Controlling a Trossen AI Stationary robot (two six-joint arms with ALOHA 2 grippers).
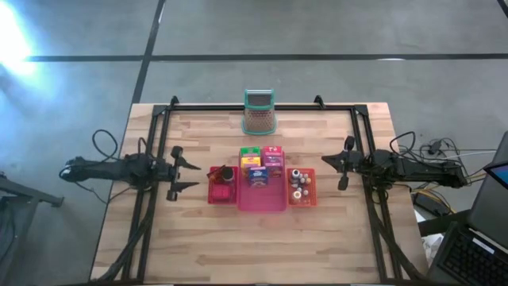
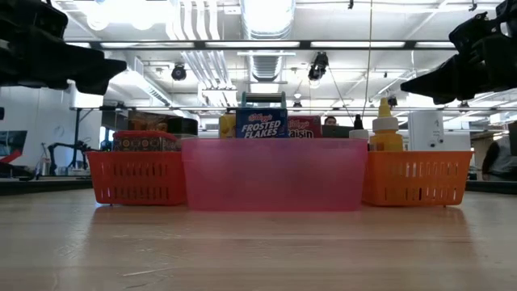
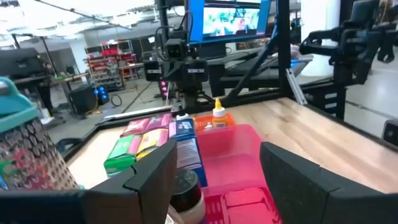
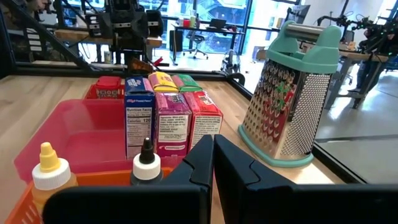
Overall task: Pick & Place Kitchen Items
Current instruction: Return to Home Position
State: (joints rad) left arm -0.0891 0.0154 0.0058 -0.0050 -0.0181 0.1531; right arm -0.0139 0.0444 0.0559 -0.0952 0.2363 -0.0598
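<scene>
groceries binned, arms apart

left jaws released at the bench's [image 1: 198,238] left edge; right jaws clenched at its right edge. boxes [image 1: 258,163] stand in the pink bin [image 1: 262,208], bottles [image 1: 298,181] in the orange bin [image 1: 311,199] beside it; a grater [image 1: 258,115] stands behind.

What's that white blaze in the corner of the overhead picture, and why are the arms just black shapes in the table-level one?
High view: light bouncing off the shiny floor. Low view: bright ceiling lights sit behind the left arm and right arm, so both show as dark silhouettes.
</scene>
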